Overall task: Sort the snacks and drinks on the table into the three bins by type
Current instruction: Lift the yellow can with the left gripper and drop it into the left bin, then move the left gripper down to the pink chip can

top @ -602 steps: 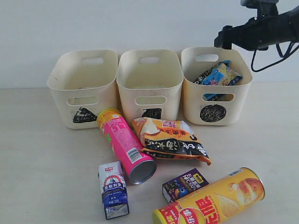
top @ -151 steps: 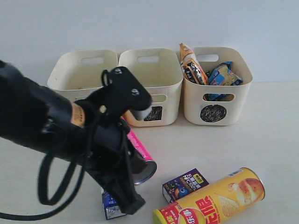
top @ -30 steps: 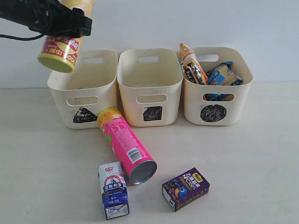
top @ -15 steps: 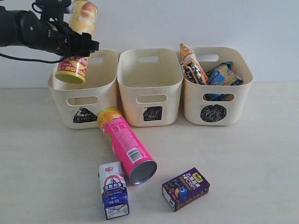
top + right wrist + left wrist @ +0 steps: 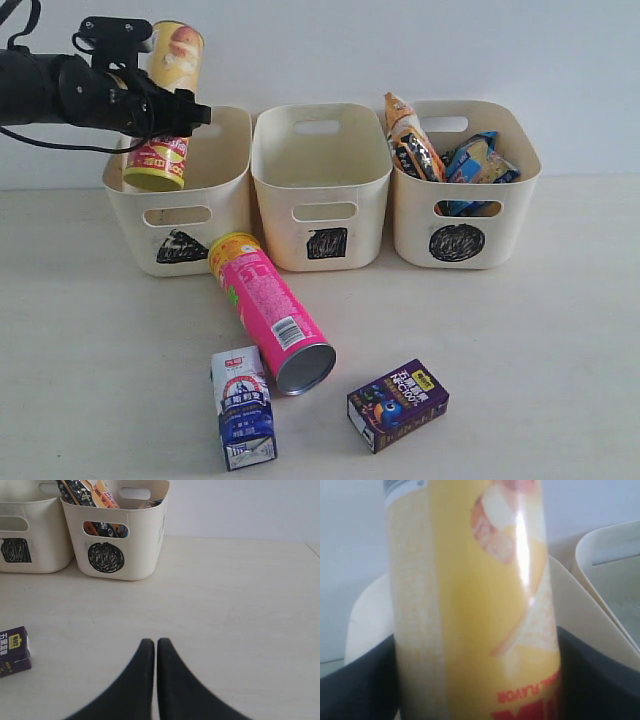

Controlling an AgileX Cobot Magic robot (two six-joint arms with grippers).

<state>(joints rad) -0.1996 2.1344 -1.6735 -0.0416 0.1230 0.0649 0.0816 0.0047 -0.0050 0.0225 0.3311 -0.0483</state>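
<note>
My left gripper [image 5: 160, 110] is shut on the yellow chip tube [image 5: 165, 105], which stands nearly upright with its lower end dipping into the triangle bin [image 5: 180, 215]. The tube [image 5: 470, 605] fills the left wrist view between the dark fingers [image 5: 600, 675]. The pink chip tube [image 5: 270, 310] lies on the table [image 5: 520, 340] in front of the square bin [image 5: 322, 205]. The blue-white carton [image 5: 243, 407] and the purple carton [image 5: 397, 405] lie near the front. Both packets [image 5: 440, 150] sit in the circle bin [image 5: 465, 215]. My right gripper [image 5: 151, 642] is shut and empty above the table, out of the exterior view.
The three bins stand in a row against a white wall [image 5: 400, 50]. The purple carton [image 5: 12, 650] and the circle bin [image 5: 117, 535] show in the right wrist view, with the table's bare surface [image 5: 240, 610] beside them.
My left gripper has carried the yellow tube leftward and up from the table, turning it more upright; its lower end now dips into the triangle bin. Of the other things, only the orange packet has moved, from the table into the circle bin.
</note>
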